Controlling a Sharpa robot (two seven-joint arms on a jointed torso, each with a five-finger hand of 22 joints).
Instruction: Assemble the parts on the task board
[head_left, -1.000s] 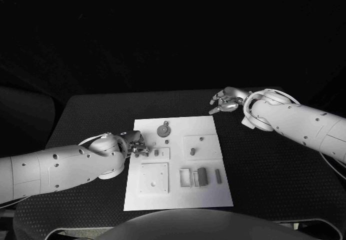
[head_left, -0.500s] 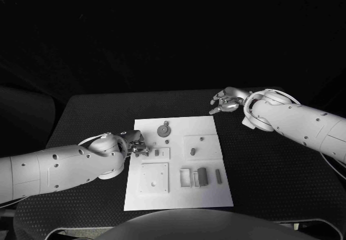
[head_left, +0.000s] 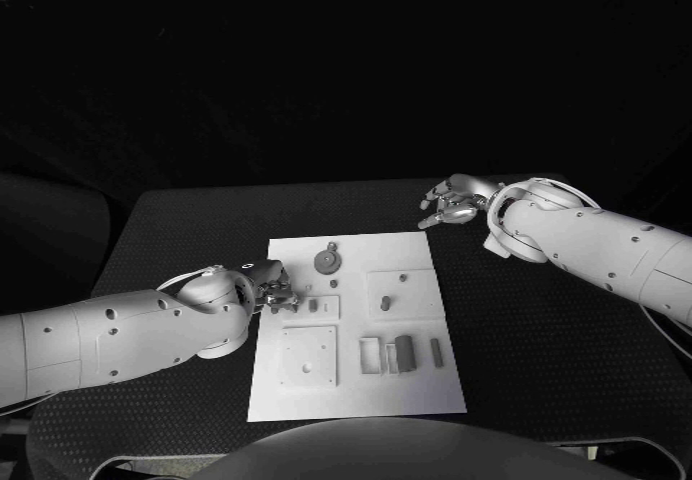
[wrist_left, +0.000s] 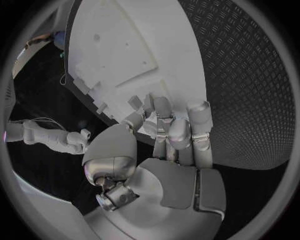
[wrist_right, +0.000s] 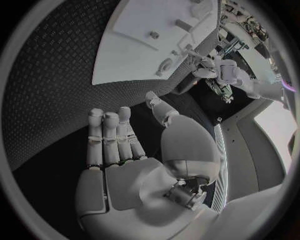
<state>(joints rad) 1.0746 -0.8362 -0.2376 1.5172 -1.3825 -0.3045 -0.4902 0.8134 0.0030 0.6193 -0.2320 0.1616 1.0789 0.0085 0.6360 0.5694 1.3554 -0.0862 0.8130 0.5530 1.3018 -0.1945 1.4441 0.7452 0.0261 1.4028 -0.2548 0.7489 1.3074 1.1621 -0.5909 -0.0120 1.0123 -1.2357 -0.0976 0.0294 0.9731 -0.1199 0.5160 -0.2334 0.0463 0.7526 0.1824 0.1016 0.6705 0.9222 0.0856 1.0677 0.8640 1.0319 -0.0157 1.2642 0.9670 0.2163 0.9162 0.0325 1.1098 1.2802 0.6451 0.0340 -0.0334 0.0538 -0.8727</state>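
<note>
The white task board (head_left: 353, 390) lies in the middle of the table. On it are a round disc part (head_left: 329, 261), a small peg (head_left: 387, 301), another peg (head_left: 313, 306) standing in a square plate, and several grey blocks (head_left: 404, 352) near the front. My left hand (head_left: 271, 296) hovers at the board's left edge, its fingers (wrist_left: 178, 132) curled together with the fingertips above the board (wrist_left: 144, 45). Whether a part sits between them is hidden. My right hand (head_left: 456, 200) hovers over the table beyond the board's far right corner, its fingers (wrist_right: 109, 135) spread and nothing in them.
A second square plate (head_left: 309, 355) with a hole lies at the board's front left. Black ribbed table (head_left: 548, 340) surrounds the board on all sides, with wide free room to the right. My left forearm (head_left: 101, 335) lies along the table's left side.
</note>
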